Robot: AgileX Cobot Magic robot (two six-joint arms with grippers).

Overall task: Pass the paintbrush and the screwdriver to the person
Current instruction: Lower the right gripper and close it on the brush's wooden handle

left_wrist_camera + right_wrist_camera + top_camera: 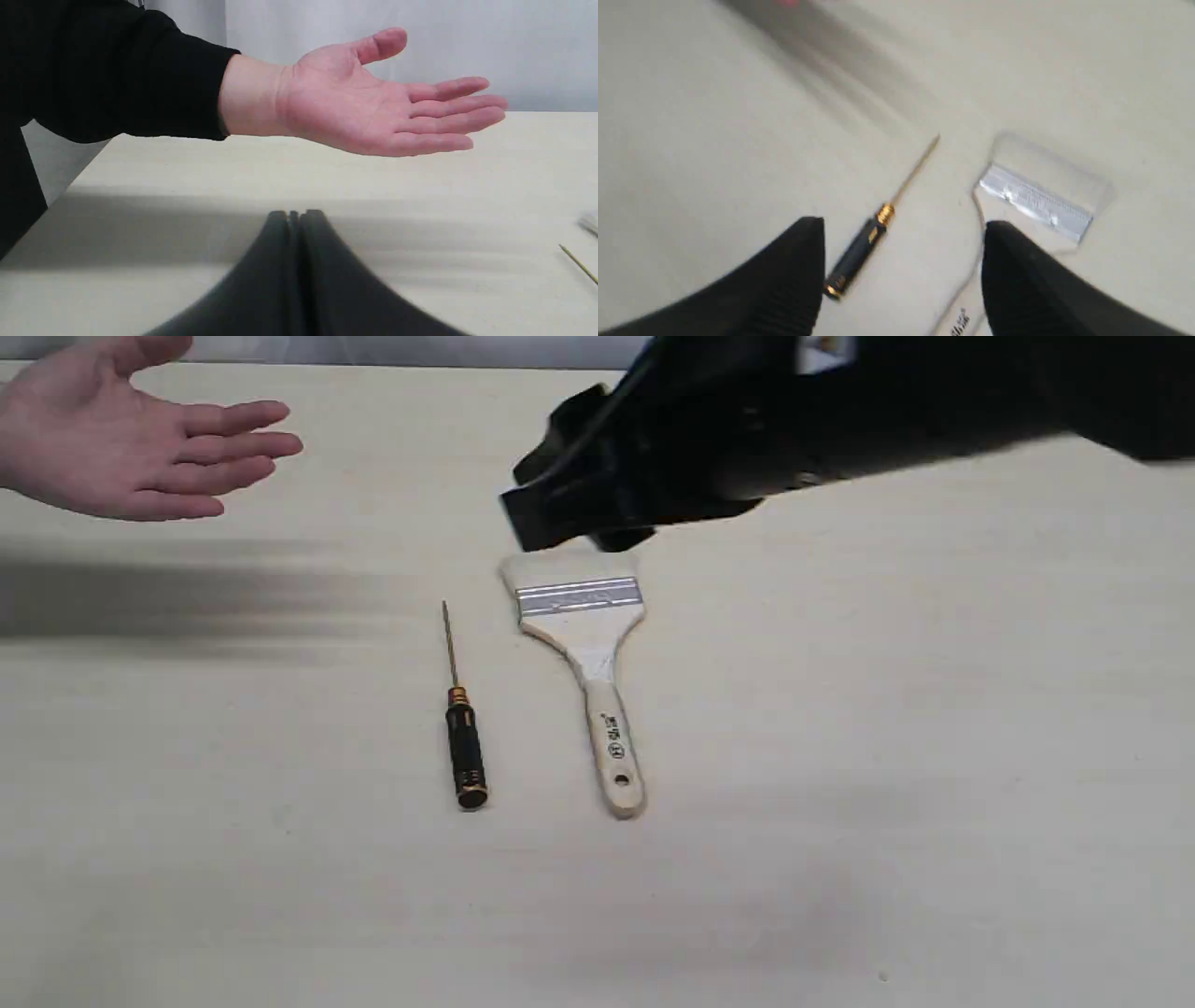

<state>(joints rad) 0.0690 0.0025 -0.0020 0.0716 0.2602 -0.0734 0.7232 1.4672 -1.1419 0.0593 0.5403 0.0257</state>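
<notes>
Tabletop (887, 756) bears paintbrush (586, 644) and screwdriver (464, 747) under spread right tool (903, 225).

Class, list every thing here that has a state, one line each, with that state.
paintbrush, lying flat on the table, ungripped.
screwdriver, lying flat beside it, ungripped.
person's hand, open, empty.
left gripper, shut, empty.
right gripper, open, empty.

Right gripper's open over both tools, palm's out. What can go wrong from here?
1. The screwdriver and paintbrush lie close side by side. The open right gripper above them could knock one while closing on the other.
2. The screwdriver is slim and lies flat on the table, so a pinch may slip.
3. The hand is on the left arm's side, ahead of the shut left gripper. Reaching across risks an arm clash.
</notes>
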